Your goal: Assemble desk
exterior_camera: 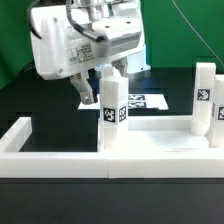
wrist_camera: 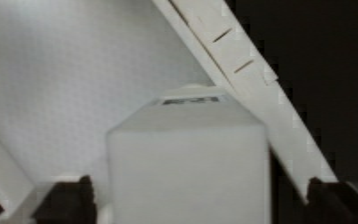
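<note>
A white square leg post (exterior_camera: 112, 108) with a black-white tag stands upright at the end of the white tabletop (exterior_camera: 165, 136) nearest the exterior view's left. My gripper (exterior_camera: 99, 84) is around the post's top and open. In the wrist view the post (wrist_camera: 186, 160) fills the space between the dark fingertips (wrist_camera: 66, 200), with a clear gap on each side. The gripper (wrist_camera: 194, 206) holds nothing. The tabletop's raised rim (wrist_camera: 229, 55) runs diagonally behind the post.
Two more tagged leg posts (exterior_camera: 204, 94) (exterior_camera: 220, 120) stand at the exterior view's right. The long low white border wall (exterior_camera: 60, 158) runs along the front and left. The marker board (exterior_camera: 142, 100) lies behind on the black table.
</note>
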`<action>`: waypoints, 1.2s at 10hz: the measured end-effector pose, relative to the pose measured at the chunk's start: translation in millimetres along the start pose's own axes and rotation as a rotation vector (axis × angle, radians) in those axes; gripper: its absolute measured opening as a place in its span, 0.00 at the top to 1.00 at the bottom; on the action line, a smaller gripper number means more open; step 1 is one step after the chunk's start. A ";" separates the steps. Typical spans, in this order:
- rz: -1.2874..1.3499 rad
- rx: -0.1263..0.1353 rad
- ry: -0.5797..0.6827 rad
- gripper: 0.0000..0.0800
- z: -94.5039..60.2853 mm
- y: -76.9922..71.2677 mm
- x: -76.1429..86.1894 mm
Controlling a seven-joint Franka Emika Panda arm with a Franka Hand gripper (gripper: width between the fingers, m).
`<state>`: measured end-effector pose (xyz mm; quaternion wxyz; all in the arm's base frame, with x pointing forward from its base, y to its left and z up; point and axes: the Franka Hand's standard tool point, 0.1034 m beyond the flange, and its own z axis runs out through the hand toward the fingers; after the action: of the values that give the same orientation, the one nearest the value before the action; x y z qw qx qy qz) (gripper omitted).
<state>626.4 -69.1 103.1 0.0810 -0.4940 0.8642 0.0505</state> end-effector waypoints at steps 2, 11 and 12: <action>-0.169 -0.012 0.004 0.20 -1.8 0.2 -2.8; -1.096 -0.090 0.019 0.19 -4.3 -3.5 -13.7; -1.207 -0.118 0.010 0.19 -2.3 -3.4 -15.0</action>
<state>636.6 -58.6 108.2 0.0637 -0.9008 0.4275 0.0410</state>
